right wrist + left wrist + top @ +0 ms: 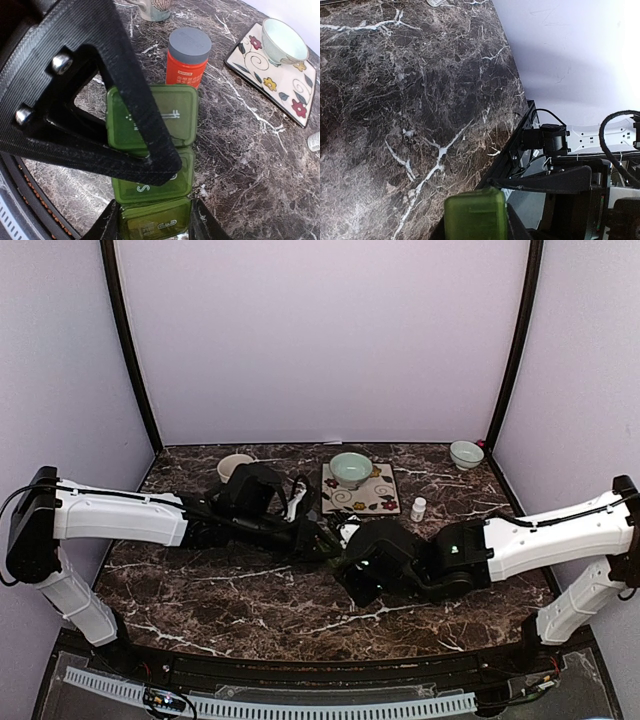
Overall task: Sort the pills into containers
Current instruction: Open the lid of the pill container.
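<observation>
The containers (150, 120) are a dark green strip of three joined lidded compartments, held up above the marble table. My right gripper (155, 226) is shut on the nearest compartment, one finger against each side. My left gripper (322, 538) reaches in from the opposite side, and one of its black fingers (145, 115) crosses over the strip's far lids. In the left wrist view the strip's green end (475, 212) sits pinched between that gripper's jaws. From above, the two grippers meet at mid-table, with the right gripper (352, 562) just in front of the left. No pills show.
An orange bottle with a grey cap (187, 55) stands just beyond the strip. Behind it are a flowered plate (295, 97) carrying a pale green bowl (282, 40), a beige mug (235, 467), a small white bottle (418, 508) and a second bowl (466, 453).
</observation>
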Robot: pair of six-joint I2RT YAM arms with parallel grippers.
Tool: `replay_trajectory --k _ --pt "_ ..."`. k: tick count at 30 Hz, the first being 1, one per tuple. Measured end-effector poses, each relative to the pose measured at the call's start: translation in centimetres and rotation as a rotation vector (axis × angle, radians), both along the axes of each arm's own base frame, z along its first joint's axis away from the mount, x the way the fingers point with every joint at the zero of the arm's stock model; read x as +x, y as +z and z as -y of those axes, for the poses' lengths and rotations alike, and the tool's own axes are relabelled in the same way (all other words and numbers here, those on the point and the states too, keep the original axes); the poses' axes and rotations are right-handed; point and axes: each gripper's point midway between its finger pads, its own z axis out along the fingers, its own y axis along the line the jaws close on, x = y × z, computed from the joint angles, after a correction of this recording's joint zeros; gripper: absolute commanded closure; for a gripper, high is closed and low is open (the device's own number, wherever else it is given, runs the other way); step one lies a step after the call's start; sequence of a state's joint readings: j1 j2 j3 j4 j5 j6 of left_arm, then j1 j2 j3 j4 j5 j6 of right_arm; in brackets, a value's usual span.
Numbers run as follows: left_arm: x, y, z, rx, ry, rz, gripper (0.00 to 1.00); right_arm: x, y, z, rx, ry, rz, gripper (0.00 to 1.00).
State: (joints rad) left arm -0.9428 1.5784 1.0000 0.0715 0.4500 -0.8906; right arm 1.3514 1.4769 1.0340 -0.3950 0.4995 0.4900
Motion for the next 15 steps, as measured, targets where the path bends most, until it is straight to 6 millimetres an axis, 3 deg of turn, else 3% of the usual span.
replay_trajectory --k 15 --pt "0.0 0.5 0.4 -0.038 -0.018 0.030 1.00 -0.1 1.2 0.9 0.233 0.097 -0.171 0.61"
